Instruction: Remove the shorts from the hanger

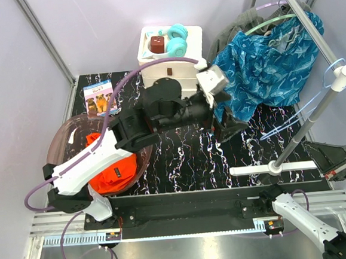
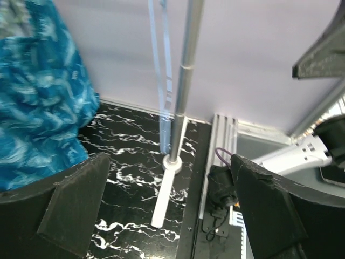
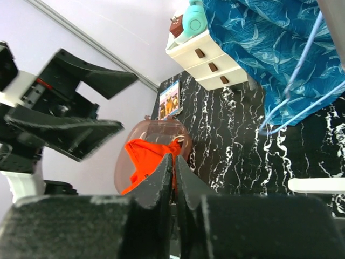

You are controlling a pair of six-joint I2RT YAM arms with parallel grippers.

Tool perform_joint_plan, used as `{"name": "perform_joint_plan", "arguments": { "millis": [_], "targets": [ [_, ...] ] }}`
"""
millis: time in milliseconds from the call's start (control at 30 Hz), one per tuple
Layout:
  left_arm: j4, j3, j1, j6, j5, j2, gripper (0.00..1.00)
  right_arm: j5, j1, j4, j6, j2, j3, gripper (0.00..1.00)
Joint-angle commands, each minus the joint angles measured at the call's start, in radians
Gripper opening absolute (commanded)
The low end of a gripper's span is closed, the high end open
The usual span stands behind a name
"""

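Observation:
Blue mottled shorts [image 1: 270,68] hang from a green hanger [image 1: 272,21] on the metal rail [image 1: 305,17], with grey shorts [image 1: 237,25] bunched behind them. Orange shorts [image 1: 107,167] lie in the clear pinkish tub [image 1: 62,135]. My left gripper [image 1: 233,126] hovers just below and left of the blue shorts. In the left wrist view it [image 2: 170,210] stands wide open and empty, the blue shorts [image 2: 38,97] to its left. In the right wrist view my right gripper [image 3: 174,159] has its fingers almost touching, nothing between them, and it stays high at the near right.
An empty light-blue hanger [image 1: 330,72] hangs at the rail's near end. The rail's pole [image 1: 307,125] meets a white foot [image 1: 276,168] on the black marbled table. A white drawer unit [image 1: 170,57] with teal headphones [image 1: 177,39] stands at the back, beside a dog booklet [image 1: 99,96].

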Motion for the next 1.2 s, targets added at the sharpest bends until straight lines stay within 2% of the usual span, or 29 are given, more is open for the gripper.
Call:
{"name": "perform_joint_plan", "arguments": {
  "millis": [0,67,100,200,333,467,567,867,1167],
  "targets": [
    [0.065,0.003,0.066,-0.04,-0.115,-0.055,0.99,0.005,0.002,-0.061,-0.072,0.049,0.007,0.16],
    [0.084,-0.002,0.101,-0.079,-0.144,-0.043,0.98,0.01,0.002,-0.058,-0.087,0.07,0.024,0.27],
    [0.108,-0.005,0.139,-0.101,-0.174,-0.038,0.98,0.008,0.002,-0.059,-0.093,0.076,0.029,0.45],
    [0.197,-0.025,0.211,-0.124,-0.192,-0.007,0.99,-0.008,0.002,-0.042,-0.09,0.079,0.023,0.7],
    [0.263,0.05,0.279,-0.092,-0.173,0.107,0.99,-0.03,0.002,-0.016,-0.084,0.073,-0.014,0.81],
    [0.3,0.226,0.324,-0.054,-0.121,0.241,0.99,-0.057,0.002,-0.028,-0.078,0.104,0.025,0.83],
    [0.346,0.301,0.334,0.001,-0.083,0.333,0.97,-0.07,0.002,-0.048,-0.069,0.116,0.052,0.85],
    [0.518,0.334,0.351,0.15,-0.083,0.474,0.91,-0.087,0.002,-0.159,-0.032,0.144,0.15,0.88],
    [0.598,0.432,0.376,0.16,-0.09,0.617,0.83,-0.094,0.002,-0.252,-0.067,0.199,0.259,0.89]
  ]
}}
